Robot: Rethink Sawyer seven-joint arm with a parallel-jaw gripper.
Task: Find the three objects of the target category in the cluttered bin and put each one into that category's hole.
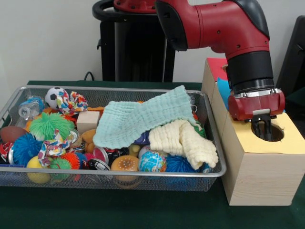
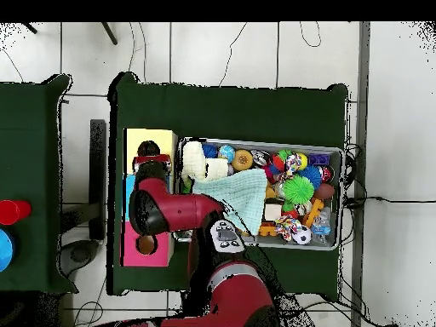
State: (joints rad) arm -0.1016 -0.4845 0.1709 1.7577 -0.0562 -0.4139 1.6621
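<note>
The wire mesh bin (image 1: 14, 98) (image 2: 260, 142) is full of toys. One polka-dot cloth bundle (image 1: 71, 101) (image 2: 289, 226) lies at the back left by a soccer ball. A second bundle (image 1: 53, 143) (image 2: 276, 167) lies near the front left among spiky balls. A third does not show. My gripper (image 1: 263, 130) (image 2: 151, 155) hangs right of the bin, over the round hole (image 1: 275, 132) in the yellow-topped box (image 1: 295, 138) (image 2: 132, 140). Its tips reach into the hole. It looks open, with nothing visible in it.
A mint waffle cloth (image 1: 143, 119) (image 2: 244, 192) and a cream one (image 1: 183, 140) (image 2: 195, 160) cover the bin's middle and right. Behind the yellow box stand a blue-topped box (image 1: 223, 86) and a pink-topped box (image 2: 145, 249). My arm (image 1: 219, 24) reaches over them.
</note>
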